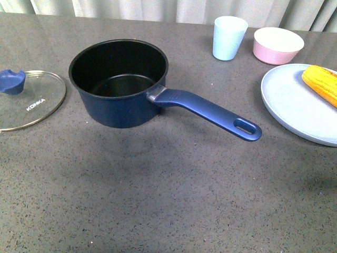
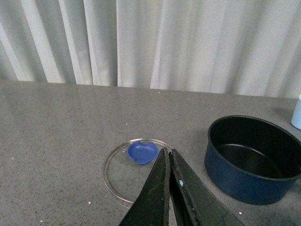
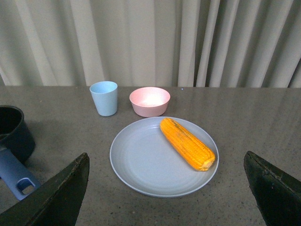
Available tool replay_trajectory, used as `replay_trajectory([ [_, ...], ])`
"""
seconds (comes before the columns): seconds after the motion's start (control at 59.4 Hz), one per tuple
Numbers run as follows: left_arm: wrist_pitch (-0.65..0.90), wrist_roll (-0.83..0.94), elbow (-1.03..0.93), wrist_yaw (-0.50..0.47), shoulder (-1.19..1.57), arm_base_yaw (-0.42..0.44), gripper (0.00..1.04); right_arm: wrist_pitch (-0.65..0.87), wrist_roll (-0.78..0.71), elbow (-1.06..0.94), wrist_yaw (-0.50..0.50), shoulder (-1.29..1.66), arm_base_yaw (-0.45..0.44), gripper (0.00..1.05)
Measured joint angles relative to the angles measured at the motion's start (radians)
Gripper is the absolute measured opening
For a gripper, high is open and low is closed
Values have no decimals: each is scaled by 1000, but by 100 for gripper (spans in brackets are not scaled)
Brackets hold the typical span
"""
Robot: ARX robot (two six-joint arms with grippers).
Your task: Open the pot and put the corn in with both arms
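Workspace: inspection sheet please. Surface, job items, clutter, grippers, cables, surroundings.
Surface: grey speckled table, no spills seen.
Job's things: pot open and empty; glass lid flat on the table to its left; corn lying on the plate, right of the pot.
Clutter: blue cup and pink bowl behind the plate, both upright.
Grippers: left gripper shut, empty, aimed toward the lid; right gripper wide open, empty, facing the corn.
Cables: nothing seen.
Surroundings: pale curtain behind the table.
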Motion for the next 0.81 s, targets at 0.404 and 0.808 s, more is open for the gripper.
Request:
replay_trajectory([
  [0.404,-163,0,0,0,-167,0,2,0,0,0,0,0,0,96],
  [0.808,-423,0,0,0,-395,0,2,0,0,0,0,0,0,96],
])
